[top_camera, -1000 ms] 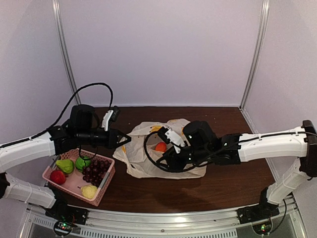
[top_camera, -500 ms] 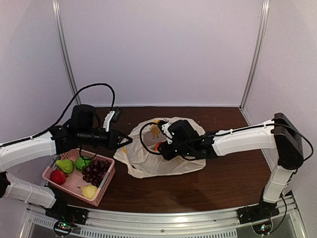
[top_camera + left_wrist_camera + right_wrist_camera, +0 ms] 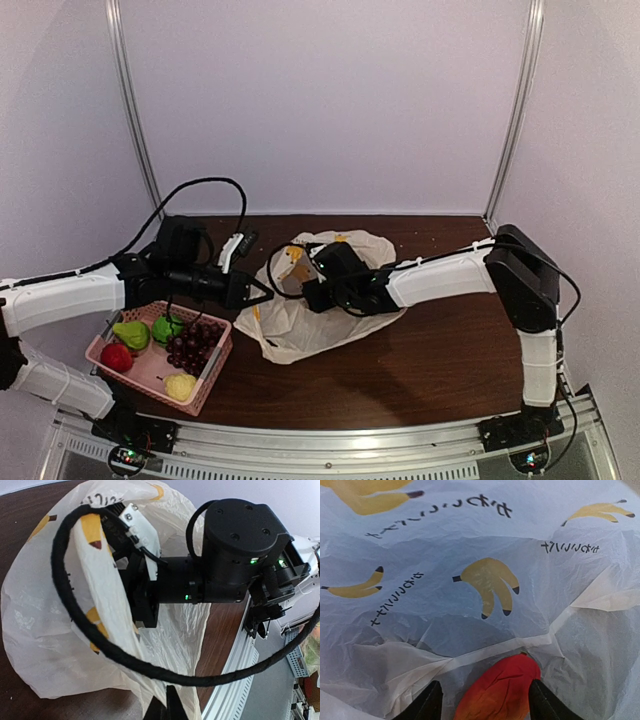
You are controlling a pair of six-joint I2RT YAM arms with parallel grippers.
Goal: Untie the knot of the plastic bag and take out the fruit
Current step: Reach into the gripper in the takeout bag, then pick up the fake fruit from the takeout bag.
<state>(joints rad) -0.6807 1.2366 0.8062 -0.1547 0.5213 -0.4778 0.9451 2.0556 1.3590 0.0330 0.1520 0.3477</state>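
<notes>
While the left gripper (image 3: 263,292) pinches the plastic bag (image 3: 300,330) tight by its edge in the middle of the top view, the right gripper (image 3: 486,700) is inside it. Its jaws stand apart on each side of a red-orange fruit (image 3: 497,690), low in the wrist view, not squeezing yet. I think the bag is already untied, so this is the taking-out step. Next, close softly on the fruit, not the plastic, and lift out.
</notes>
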